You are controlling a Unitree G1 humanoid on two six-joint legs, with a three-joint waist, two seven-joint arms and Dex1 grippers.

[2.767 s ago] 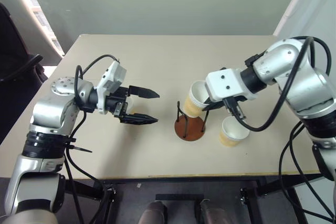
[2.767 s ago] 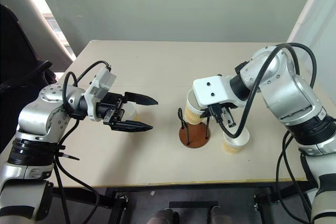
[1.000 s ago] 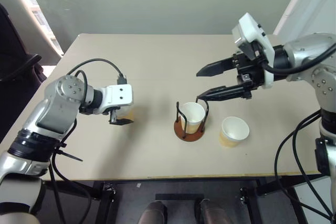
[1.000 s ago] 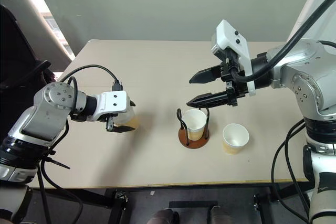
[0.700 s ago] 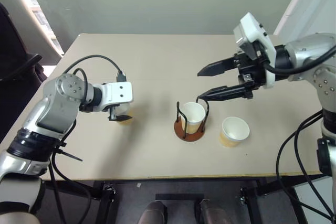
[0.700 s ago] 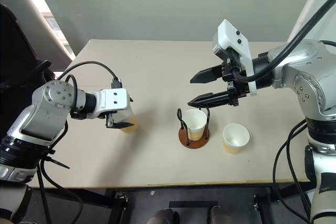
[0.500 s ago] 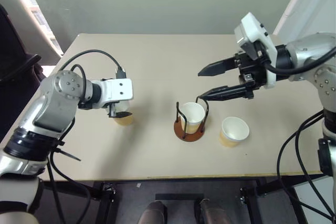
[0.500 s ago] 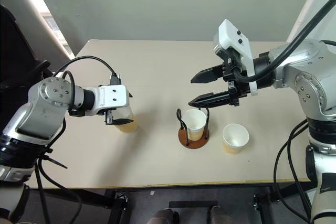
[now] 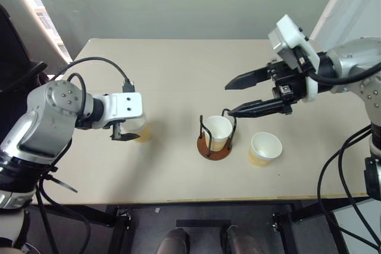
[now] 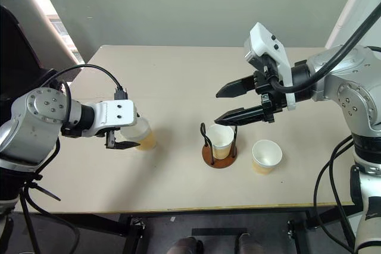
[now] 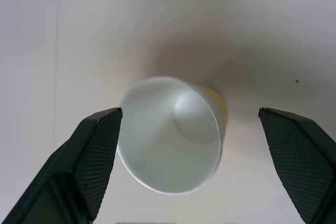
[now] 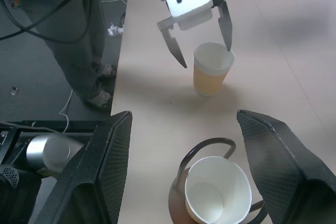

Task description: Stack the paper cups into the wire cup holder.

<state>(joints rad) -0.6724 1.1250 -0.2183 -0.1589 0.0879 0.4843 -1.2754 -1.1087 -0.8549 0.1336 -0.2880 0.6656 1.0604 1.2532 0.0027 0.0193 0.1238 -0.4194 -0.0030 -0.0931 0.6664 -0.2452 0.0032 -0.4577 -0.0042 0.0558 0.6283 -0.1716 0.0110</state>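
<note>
One tan-walled paper cup point(image 9: 218, 131) stands in the brown-based wire cup holder point(image 9: 214, 147), another point(image 9: 264, 148) just right, the third point(image 10: 141, 135) left between the left hand's point(image 10: 126, 137) parted fingers; the right hand point(image 9: 237, 96) hovers, fingers apart.

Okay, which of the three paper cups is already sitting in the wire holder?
The middle cup, upright between the black loops of the wire cup holder. Another cup stands loose just right of it, and the third stands far left between the left gripper's open fingers.

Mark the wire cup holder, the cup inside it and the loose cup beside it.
Wire cup holder point(image 9: 209, 150), left eye view, base.
Cup in holder point(image 9: 218, 128), left eye view, inside.
Loose cup point(image 9: 265, 145), left eye view, inside.
</note>
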